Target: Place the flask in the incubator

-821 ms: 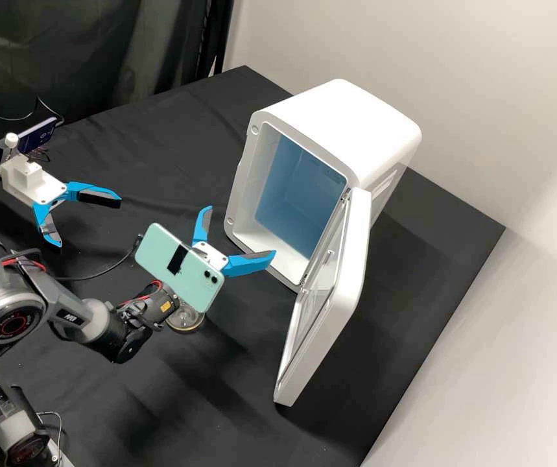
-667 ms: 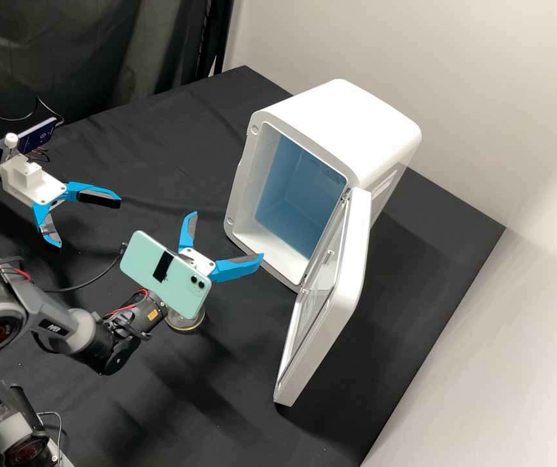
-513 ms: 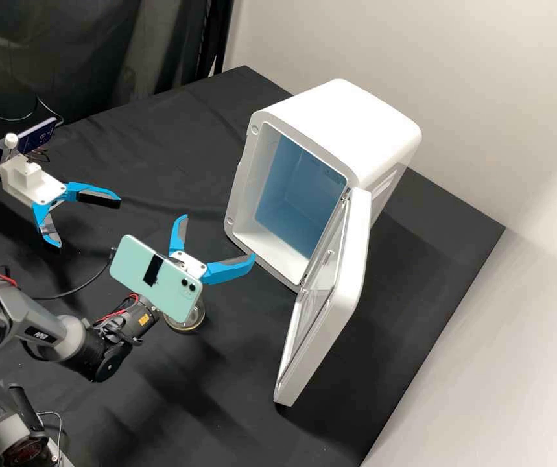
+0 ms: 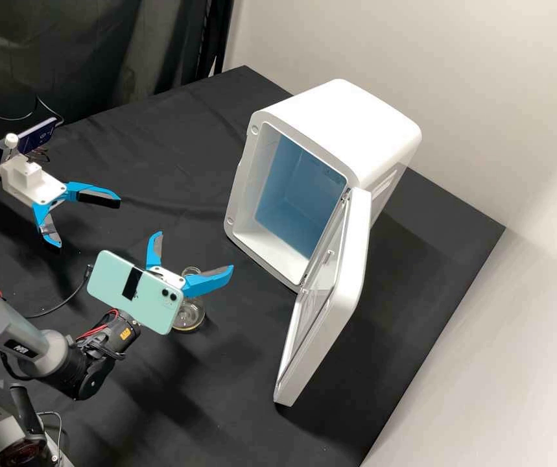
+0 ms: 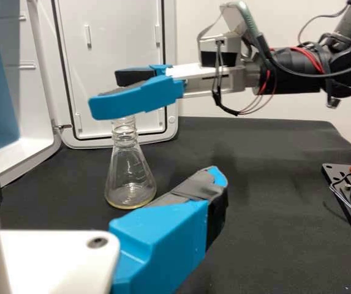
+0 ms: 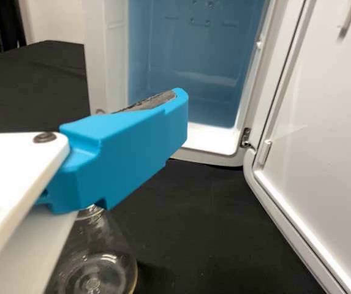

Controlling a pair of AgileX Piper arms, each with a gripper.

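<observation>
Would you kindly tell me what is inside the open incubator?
Inside the incubator, bare blue walls and floor are visible; the corner behind the edge of the door is covered. The flask stands outside.

The clear flask is standing upright on the black bench, with the open incubator door rising behind it. The right gripper is hovering just above its mouth, fingers spread apart. The left gripper is waiting near the flask, fingers wide.
</observation>
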